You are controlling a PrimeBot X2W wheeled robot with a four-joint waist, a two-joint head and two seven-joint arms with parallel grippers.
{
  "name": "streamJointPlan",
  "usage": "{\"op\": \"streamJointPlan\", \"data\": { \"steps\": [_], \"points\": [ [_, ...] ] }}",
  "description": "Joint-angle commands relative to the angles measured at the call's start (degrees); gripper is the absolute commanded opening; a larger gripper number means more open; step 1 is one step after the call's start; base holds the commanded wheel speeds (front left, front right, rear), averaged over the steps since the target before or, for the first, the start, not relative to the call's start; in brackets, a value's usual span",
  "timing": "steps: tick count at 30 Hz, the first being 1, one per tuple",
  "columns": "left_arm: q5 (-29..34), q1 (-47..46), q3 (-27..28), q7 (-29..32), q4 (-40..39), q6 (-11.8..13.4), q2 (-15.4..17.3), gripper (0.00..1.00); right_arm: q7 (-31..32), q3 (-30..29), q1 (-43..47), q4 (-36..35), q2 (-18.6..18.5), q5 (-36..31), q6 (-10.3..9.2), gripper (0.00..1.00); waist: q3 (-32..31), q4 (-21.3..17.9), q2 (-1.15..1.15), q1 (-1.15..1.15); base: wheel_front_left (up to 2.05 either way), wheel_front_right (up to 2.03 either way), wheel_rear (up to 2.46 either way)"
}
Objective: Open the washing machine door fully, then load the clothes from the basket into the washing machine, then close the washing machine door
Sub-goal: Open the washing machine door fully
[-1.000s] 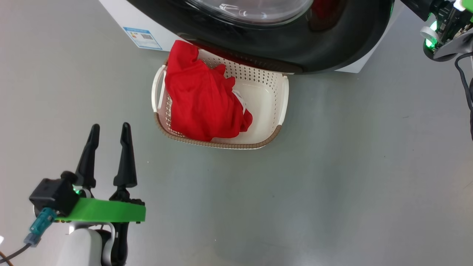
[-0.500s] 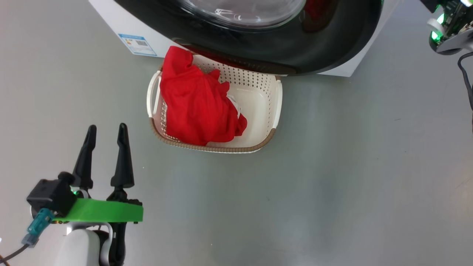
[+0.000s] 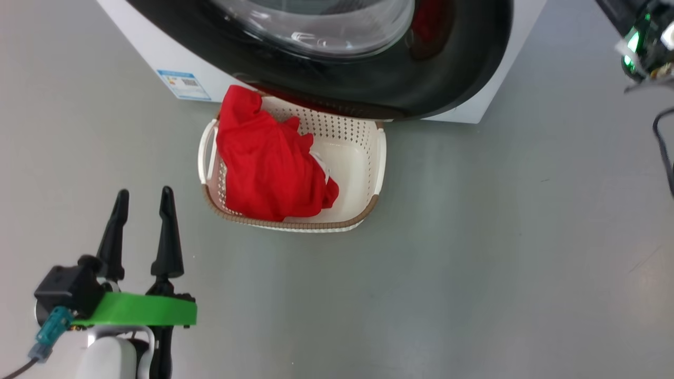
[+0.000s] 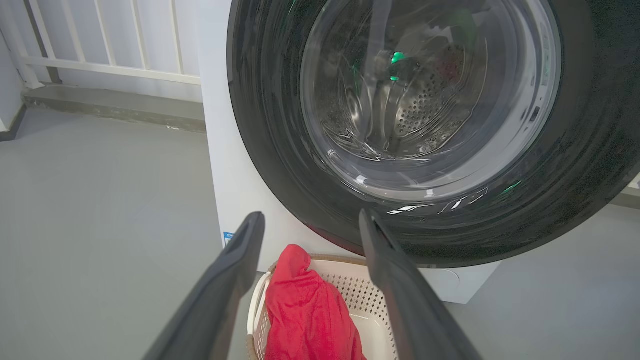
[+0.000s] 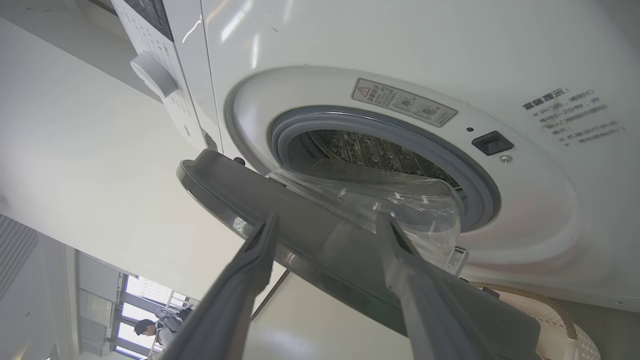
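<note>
**laundrywatcher:** ok so where's everything sitting right now?

**standing_by_the_wall:** The basket point(image 3: 295, 225) is on the grey floor point(image 3: 474, 237) right up against the front of the washing machine point(image 3: 158, 58), with its far end tucked under the washing machine door point(image 3: 316, 79). The clothes point(image 3: 268, 168) are inside it, heaped on the robot's left half. It's mostly plain red with a bit of white peeking out on the right of the pile, and the top corner flops over the far rim, just beside the blue energy sticker point(image 3: 183, 84).

**laundrywatcher:** door open or what?

**standing_by_the_wall:** Partway. From the right wrist view the door's grey inner side point(image 5: 310, 235) is swung out from the opening, and the glass bowl is just off the grey gasket point(image 5: 380, 122). You can see the steel drum point(image 5: 370, 147) behind it.

**laundrywatcher:** and the grippers?

**standing_by_the_wall:** The right gripper point(image 5: 327, 219) has its fingers spread wide, up close to the door's inner side. I can't tell if they touch it. The left gripper point(image 3: 145, 190) is spread wide too, holding nothing, above basket height and off to the left of the basket, well apart from it. Its own camera looks between the fingers point(image 4: 311, 216) at the door's black rim point(image 4: 280, 150), with the red pile point(image 4: 305, 310) and basket point(image 4: 360, 300) below.
</note>
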Motion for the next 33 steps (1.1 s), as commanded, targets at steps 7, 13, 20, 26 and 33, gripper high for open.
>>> {"op": "streamJointPlan", "data": {
  "steps": [7, 13, 20, 26, 33],
  "points": [
    [1.3, 2.6, 2.9, -0.4, -1.6, -0.5, 1.3, 1.0, -7.1, 0.1, 11.4, -12.9, -1.7, -5.9, 0.1, 1.0, -2.6, -2.1, 0.0, 0.0, 0.0, 0.0, 0.0],
    [2.3, 4.2, 4.1, -0.4, -2.2, -0.6, 1.3, 1.0, -14.2, 0.9, 18.7, -21.2, -2.1, -10.3, 0.1, 1.0, -4.1, -3.7, 0.0, 0.0, 0.0, 0.0, 0.0],
    [2.7, 5.8, 4.7, -0.4, -3.1, -0.8, 1.3, 1.0, -23.4, 3.6, 26.3, -28.6, -3.8, -17.8, 0.1, 1.0, -6.1, -5.2, 0.0, 0.0, 0.0, 0.0, 0.0],
    [2.9, 7.1, 5.4, -0.4, -3.9, -0.9, 1.3, 1.0, -32.6, 6.6, 32.6, -30.4, -5.9, -23.6, 0.1, 1.0, -7.6, -6.1, 0.0, 0.0, 0.0, 0.0, 0.0],
    [3.2, 8.4, 5.6, -0.4, -4.7, -1.0, 1.3, 1.0, -41.1, 10.3, 36.6, -28.5, -7.6, -32.0, 0.1, 1.0, -8.5, -6.9, 0.0, 0.0, 0.0, 0.0, 0.0]
  ]
}}
